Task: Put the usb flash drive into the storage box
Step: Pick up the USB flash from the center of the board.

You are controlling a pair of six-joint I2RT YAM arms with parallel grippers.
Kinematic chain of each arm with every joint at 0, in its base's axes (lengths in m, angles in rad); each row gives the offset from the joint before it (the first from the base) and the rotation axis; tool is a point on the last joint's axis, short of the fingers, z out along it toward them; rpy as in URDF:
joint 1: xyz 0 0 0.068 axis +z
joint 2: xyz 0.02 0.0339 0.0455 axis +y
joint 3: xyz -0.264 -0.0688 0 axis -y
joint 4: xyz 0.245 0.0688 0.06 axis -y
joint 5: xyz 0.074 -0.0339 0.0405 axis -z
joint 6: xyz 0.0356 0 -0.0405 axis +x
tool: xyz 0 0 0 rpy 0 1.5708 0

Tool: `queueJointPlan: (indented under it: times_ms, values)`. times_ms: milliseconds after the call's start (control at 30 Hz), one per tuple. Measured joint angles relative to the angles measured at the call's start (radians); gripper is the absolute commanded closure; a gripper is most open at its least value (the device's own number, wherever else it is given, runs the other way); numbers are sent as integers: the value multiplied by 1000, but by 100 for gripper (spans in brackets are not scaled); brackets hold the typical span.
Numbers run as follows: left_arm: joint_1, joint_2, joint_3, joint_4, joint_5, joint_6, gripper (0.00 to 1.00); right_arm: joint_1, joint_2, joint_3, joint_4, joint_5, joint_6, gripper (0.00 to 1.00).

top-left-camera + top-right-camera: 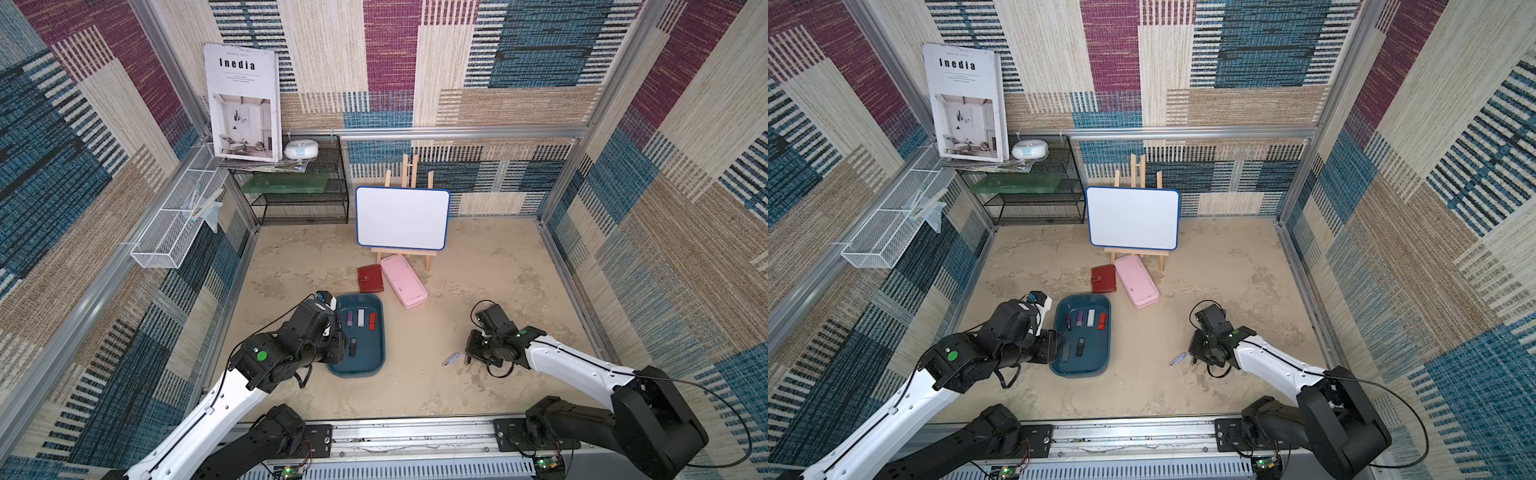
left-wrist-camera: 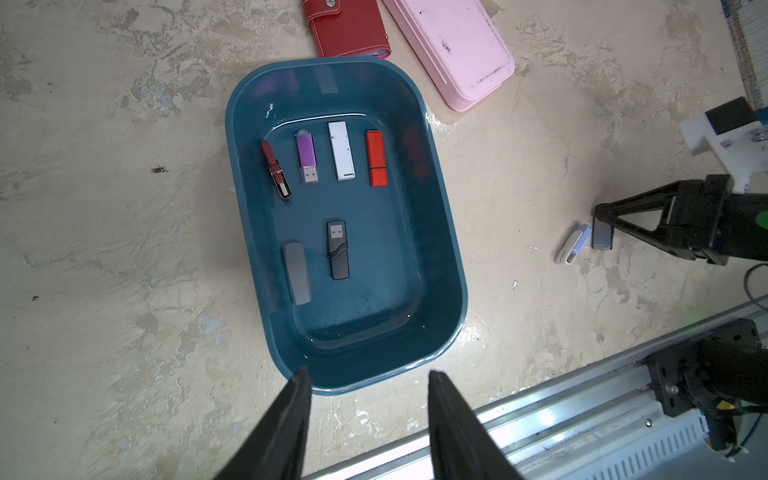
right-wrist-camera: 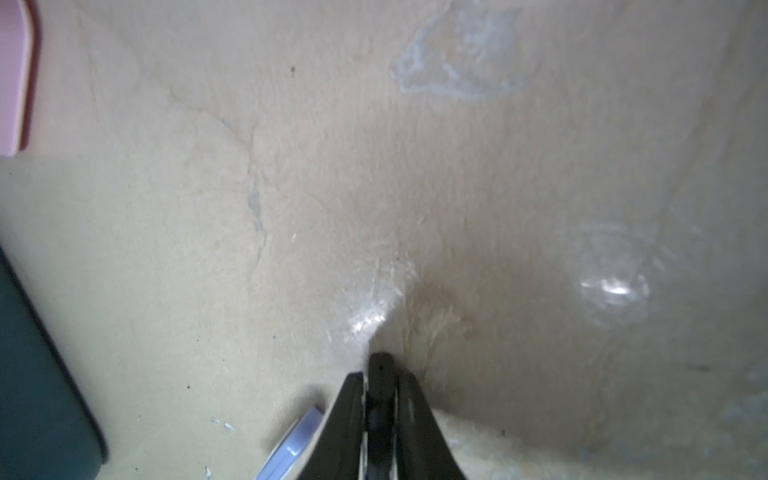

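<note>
Lane: tabletop (image 1: pixel 415 365) between storage box (image 1: pixel 382 332) and usb flash drive (image 1: pixel 451 359) bare, passable | Box floor: six drives (image 2: pixel 345 151) in far and left parts, near end free | Over box's left rim: left arm (image 1: pixel 291 332), left tool (image 2: pixel 368 374), jaws apart | Beside drive: right tool (image 2: pixel 602 232), closed | Just beyond far rim: red wallet (image 1: pixel 370 279), pink case (image 1: pixel 404 286)

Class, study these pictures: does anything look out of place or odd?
Yes. One lavender drive lies outside the box, where six others sit. The right gripper is shut beside it, apparently gripping nothing, so it looks like a missed grasp.
</note>
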Motion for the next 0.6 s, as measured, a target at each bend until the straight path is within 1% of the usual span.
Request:
queueJointPlan:
  times_ms: [167, 267, 433, 533, 600]
  values:
    - [0, 0, 0, 0, 0, 0, 50, 0, -11, 0, -11, -6, -46, 87]
    - [-1, 0, 0, 0, -1, 0, 50, 0, -50, 15, -24, -14, -81, 90]
    - [-1, -8, 0, 0, -10, -4, 50, 3, -136, 91, -61, -43, -123, 95]
    - [-1, -16, 0, 0, -29, -7, 50, 27, -170, 148, -75, -77, -117, 95]
    - [-1, -17, 0, 0, -36, -8, 50, 80, -150, 214, -83, -93, -101, 95]
